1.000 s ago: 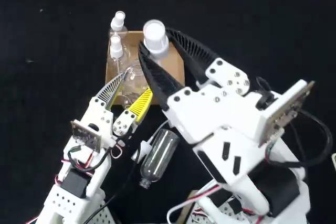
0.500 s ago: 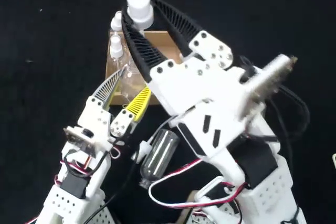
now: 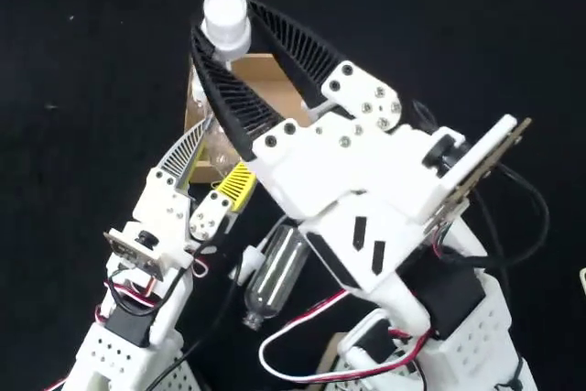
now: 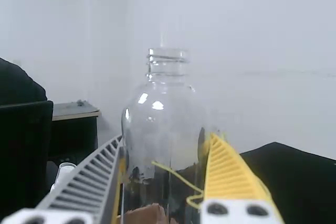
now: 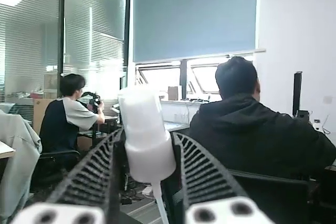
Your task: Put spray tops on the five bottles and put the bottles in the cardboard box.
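Observation:
My right gripper [image 3: 226, 27] [image 5: 148, 157] is shut on a white spray top [image 3: 225, 10] [image 5: 145, 139], held high over the far left corner of the cardboard box [image 3: 270, 78]. The left gripper [image 3: 221, 147] [image 4: 164, 174], with one grey and one yellow finger, is shut on an upright clear bottle [image 3: 220, 144] [image 4: 163, 124] at the box's near left edge. That bottle's threaded neck [image 4: 167, 61] is bare. The spray top hangs above and slightly beyond it. Another clear bottle [image 3: 276, 267] without a top lies on the black table between the two arms.
The right arm's white body [image 3: 366, 190] covers much of the box and the table's middle. Red and white cables [image 3: 302, 327] loop near the arm bases. A white spray head [image 4: 64, 170] stands beside the held bottle. Black table stretches left and right.
The right gripper has carried the spray top left and farther back, from over the box's middle to above its far left corner. The left gripper holds the bottle in nearly the same place.

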You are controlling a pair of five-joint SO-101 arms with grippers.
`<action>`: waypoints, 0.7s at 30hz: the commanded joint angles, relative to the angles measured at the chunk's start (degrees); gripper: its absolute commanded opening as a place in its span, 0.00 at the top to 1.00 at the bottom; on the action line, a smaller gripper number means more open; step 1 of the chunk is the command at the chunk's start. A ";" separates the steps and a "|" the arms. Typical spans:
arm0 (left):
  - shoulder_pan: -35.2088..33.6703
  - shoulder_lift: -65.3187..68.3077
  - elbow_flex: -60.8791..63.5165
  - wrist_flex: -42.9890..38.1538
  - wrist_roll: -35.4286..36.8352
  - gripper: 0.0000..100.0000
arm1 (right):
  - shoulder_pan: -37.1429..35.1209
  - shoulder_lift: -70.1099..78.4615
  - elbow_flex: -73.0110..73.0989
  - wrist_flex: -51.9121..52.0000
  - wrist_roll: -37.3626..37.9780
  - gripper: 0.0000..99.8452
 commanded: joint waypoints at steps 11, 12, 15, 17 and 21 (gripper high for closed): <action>0.22 -0.53 1.36 0.26 0.35 0.97 | -0.88 0.04 4.18 -1.23 0.00 0.99; 0.13 -0.53 1.36 0.26 0.35 0.97 | 0.00 0.04 4.88 -1.32 0.00 0.99; -0.04 -0.53 1.36 0.26 0.44 0.97 | 2.37 0.04 6.20 -1.41 0.00 0.99; -0.04 -0.53 1.36 0.26 0.44 0.97 | 3.34 -0.04 7.25 -1.32 0.00 0.99; -0.04 -0.53 1.36 0.26 0.44 0.97 | 2.99 -0.13 9.98 -1.23 -0.18 0.99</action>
